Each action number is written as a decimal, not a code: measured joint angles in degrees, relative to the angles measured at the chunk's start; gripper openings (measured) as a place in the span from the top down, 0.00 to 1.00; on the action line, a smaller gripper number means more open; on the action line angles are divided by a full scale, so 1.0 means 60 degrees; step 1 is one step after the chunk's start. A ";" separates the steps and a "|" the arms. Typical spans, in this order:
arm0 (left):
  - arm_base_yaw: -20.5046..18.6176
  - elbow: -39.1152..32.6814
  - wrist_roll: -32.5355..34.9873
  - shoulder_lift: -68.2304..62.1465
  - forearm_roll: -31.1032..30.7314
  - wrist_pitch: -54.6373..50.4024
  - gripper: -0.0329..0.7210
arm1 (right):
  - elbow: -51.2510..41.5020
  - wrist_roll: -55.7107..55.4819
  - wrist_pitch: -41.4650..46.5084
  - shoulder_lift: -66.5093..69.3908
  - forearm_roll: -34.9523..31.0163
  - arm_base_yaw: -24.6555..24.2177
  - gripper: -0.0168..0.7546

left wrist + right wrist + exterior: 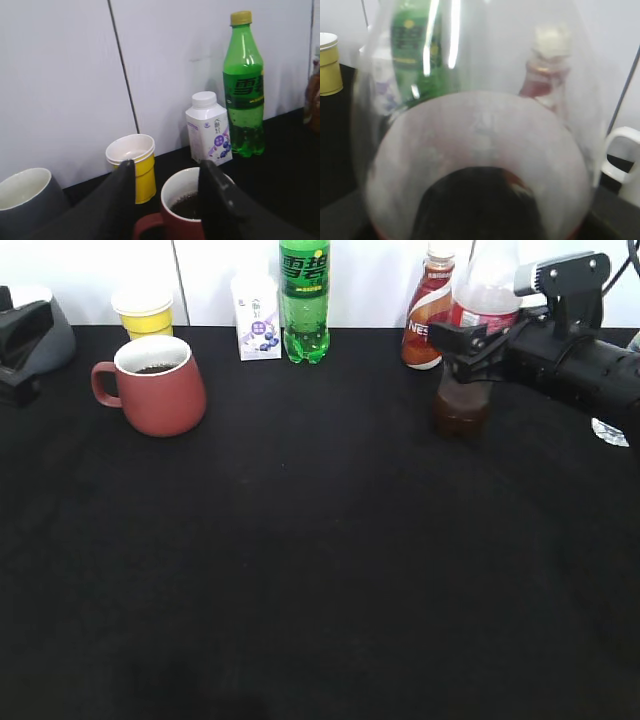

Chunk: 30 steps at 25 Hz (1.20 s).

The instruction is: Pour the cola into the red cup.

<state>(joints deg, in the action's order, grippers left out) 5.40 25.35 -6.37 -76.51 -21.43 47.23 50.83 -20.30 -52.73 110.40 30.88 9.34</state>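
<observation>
Task status: judged largely complete. The red cup (155, 385) stood at the upper left of the exterior view and already held dark liquid inside its white interior. The cola (470, 340) stood upright at the upper right of that view, its base apparently on the bench (320, 570), well apart from the cup, with only a low band of brown liquid left at the bottom. What remained, by this reading, was withdrawal.

The right pincer (470, 345) was open around the cola at label height. The left pincer (167, 187) hung with its jaws apart and nothing between them, just above the red cup in the left wrist view.

Materials: the cup was matte, brick-red ceramic, squat, wider at the base, with a loop handle. The bottle was thin clear plastic with a red-and-white label. The bench carried a black, non-reflective cloth.
</observation>
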 joint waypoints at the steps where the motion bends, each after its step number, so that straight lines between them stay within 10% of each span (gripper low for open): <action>1: 0.0000 0.0000 -0.0141 0.0010 -0.0009 -0.0113 0.53 | 0.0000 -0.0206 0.0075 0.0000 0.0143 0.0000 0.13; 7: 0.0000 -0.0004 -0.0428 0.0469 -0.0079 -0.1040 0.53 | -0.0028 -0.0394 0.2261 -0.0703 0.0350 0.0000 0.12; 17: 0.0021 -0.0004 -0.3027 0.1141 -0.0366 -0.5417 0.53 | -0.0428 -0.4662 0.5084 -0.2728 0.4517 0.0000 0.12; 22: 0.2063 -0.0004 -0.3355 0.2208 0.0808 -0.8597 0.53 | -0.0536 -0.7769 0.6506 -0.4290 0.8630 0.0000 0.15; 30: 0.2932 0.1379 -0.3355 0.5752 0.1918 -1.3652 0.53 | -0.0619 -0.8382 0.7188 -0.6665 0.9259 0.0000 0.18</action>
<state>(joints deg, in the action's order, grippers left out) 23.00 33.62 -26.50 -42.00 -9.91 -34.69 47.12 -70.59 -9.60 70.41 86.43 9.34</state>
